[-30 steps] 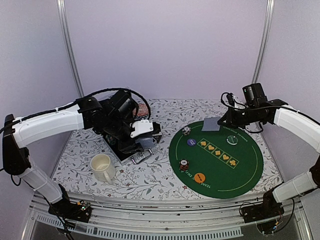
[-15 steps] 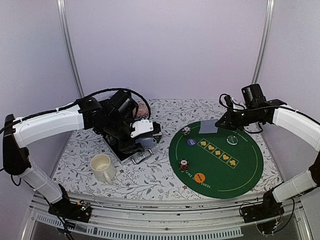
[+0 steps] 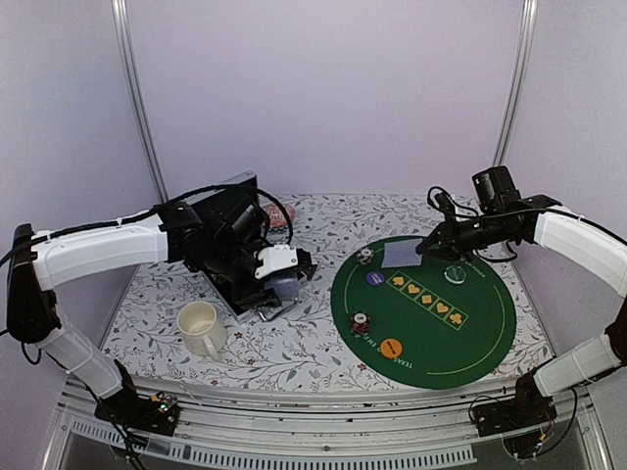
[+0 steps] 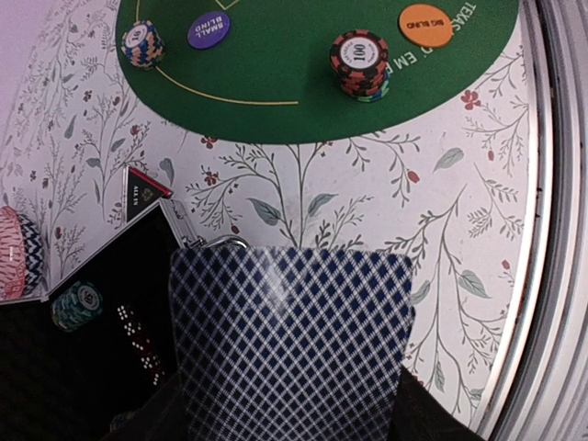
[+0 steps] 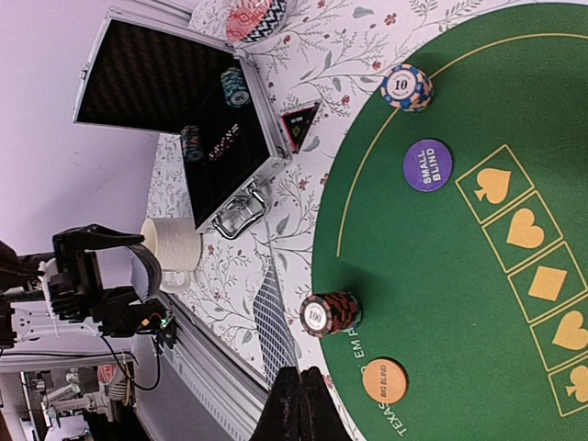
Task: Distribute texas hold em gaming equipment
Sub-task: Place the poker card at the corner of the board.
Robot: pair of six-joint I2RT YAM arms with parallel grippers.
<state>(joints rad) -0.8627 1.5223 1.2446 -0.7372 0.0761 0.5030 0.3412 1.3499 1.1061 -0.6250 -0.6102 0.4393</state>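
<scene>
My left gripper [image 3: 286, 278] is part open around a deck of blue-diamond-backed playing cards [image 4: 289, 340], held above the floral table beside the open black case [image 4: 87, 322]. My right gripper [image 3: 429, 247] is shut on a single card [image 3: 400, 255], held over the far side of the green mat [image 3: 470, 333]. That card shows edge-on [image 5: 276, 322] in the right wrist view. On the mat stand a red-black chip stack [image 3: 361, 321], a blue-orange chip stack [image 3: 364, 257], a purple disc [image 3: 375, 278], an orange disc [image 3: 391, 347] and a clear disc [image 3: 454, 274].
A cream mug [image 3: 201, 328] stands near the front left. The open case holds a teal chip [image 4: 75, 306] and dice [image 4: 138, 342]. A black-red triangle marker [image 4: 142, 193] lies by the case. A pink striped round object [image 4: 14, 266] sits behind it.
My right gripper has carried its card leftward and slightly nearer over the mat. The left arm has shifted a little, still holding the deck.
</scene>
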